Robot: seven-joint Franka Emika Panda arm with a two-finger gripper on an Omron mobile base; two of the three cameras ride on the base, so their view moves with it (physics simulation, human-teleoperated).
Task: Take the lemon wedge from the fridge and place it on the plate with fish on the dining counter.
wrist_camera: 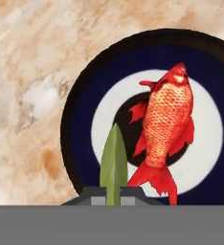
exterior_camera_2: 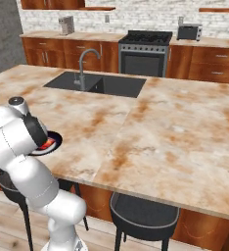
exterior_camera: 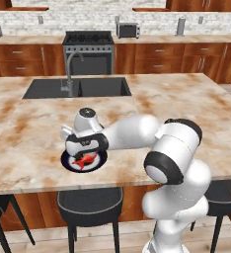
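Fish (wrist_camera: 167,129) on plate (wrist_camera: 85,110) on dining counter (exterior_camera: 186,108), near its front edge.

Your white arm (exterior_camera: 137,133) reaches from the lower right of the left base view toward centre-left, elbow bent, hand pointing down. In the hand view, your gripper (wrist_camera: 113,191) sits at bottom centre, its 2 fingertips pinched on a thin green wedge (wrist_camera: 113,162).

Red-orange scaled fish (wrist_camera: 167,129) on a navy plate (wrist_camera: 85,110) with a white ring; olive-green wedge (wrist_camera: 113,162) at lower centre; beige-and-rust marbled counter (wrist_camera: 32,72).
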